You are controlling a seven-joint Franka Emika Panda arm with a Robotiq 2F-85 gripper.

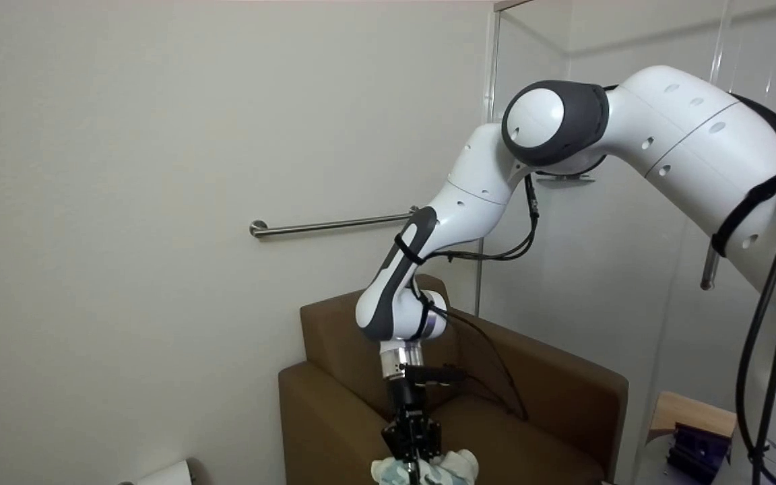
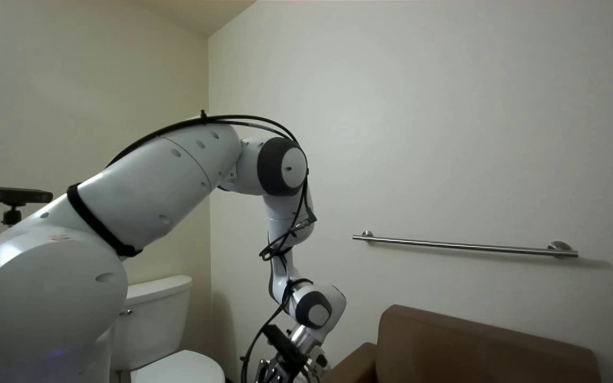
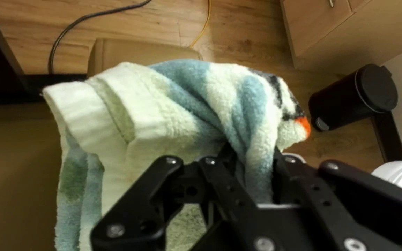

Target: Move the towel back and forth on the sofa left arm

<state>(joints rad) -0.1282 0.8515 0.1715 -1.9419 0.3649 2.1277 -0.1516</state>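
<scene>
Between my jaws, towel clamped, folds draped towards ten o'clock in the wrist view, sofa at nine!

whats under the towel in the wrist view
Beyond the towel, the end of the brown sofa arm shows. What lies directly beneath is covered, so contact with the sofa arm can't be told.

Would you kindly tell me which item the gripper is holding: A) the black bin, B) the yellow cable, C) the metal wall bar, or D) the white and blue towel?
D, as the wrist view shows a fold of the towel clamped in the gripper.
</scene>
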